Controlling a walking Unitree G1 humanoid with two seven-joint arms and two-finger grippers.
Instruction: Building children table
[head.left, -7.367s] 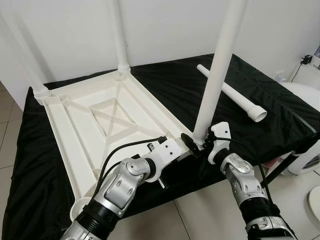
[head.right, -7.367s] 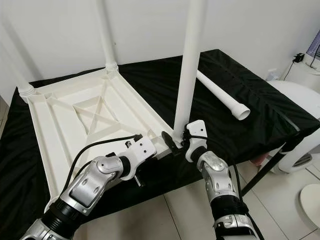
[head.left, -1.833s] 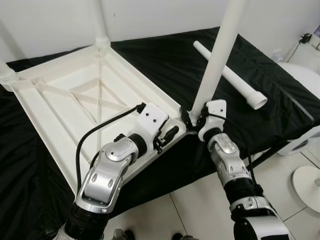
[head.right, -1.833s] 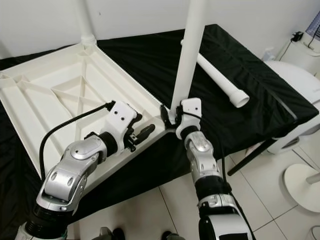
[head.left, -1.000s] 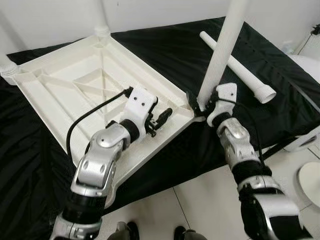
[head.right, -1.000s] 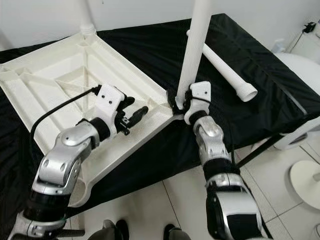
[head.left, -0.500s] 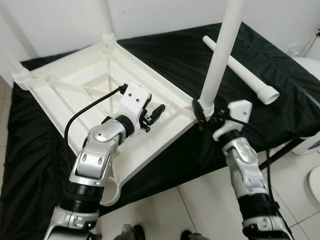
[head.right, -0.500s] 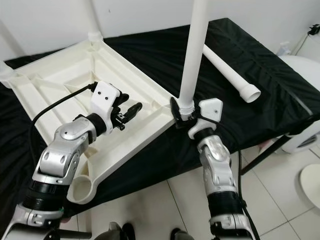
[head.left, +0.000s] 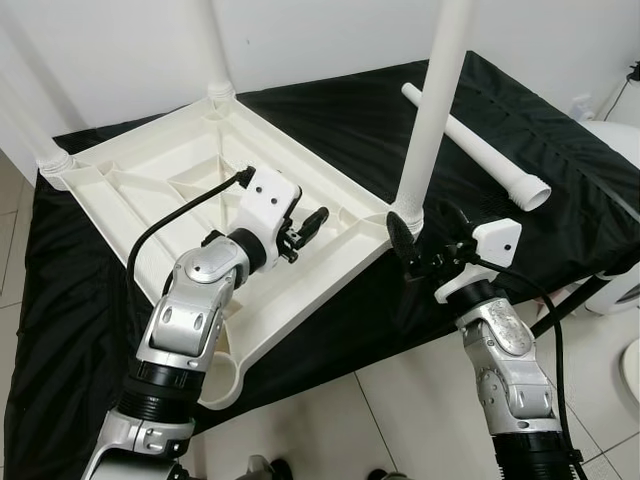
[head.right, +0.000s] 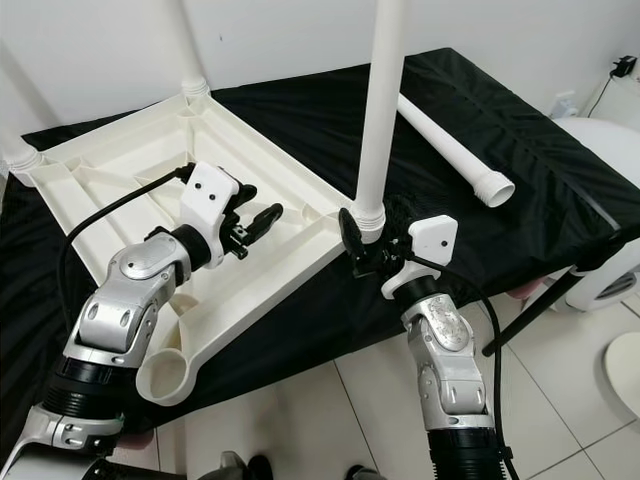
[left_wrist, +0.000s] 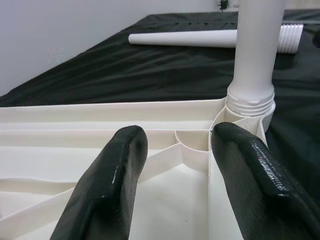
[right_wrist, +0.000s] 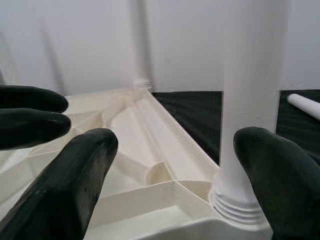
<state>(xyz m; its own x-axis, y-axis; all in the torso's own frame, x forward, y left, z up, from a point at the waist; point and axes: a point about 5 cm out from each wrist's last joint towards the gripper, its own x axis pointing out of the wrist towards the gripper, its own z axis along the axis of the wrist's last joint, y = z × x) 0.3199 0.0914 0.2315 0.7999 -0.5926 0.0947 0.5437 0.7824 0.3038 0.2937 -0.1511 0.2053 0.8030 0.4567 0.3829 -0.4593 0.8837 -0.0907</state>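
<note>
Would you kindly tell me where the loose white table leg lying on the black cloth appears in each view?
Left eye view: upper right, loose leg on the cloth.
Right eye view: right of centre.
Left wrist view: along the top, lying flat.
Right wrist view: its tip at the right edge.
Shared landmark: the upright leg.

1. A plain room in a home: bare white wall (head.left: 320, 40) behind, pale tiled floor (head.right: 330, 420) with visible grout lines
2. A desk (head.left: 540, 110) draped in black cloth serves as the work surface
3. A white rounded appliance (head.right: 615, 170) stands at the right edge, a black plug (head.right: 627, 66) on the wall above it
</note>
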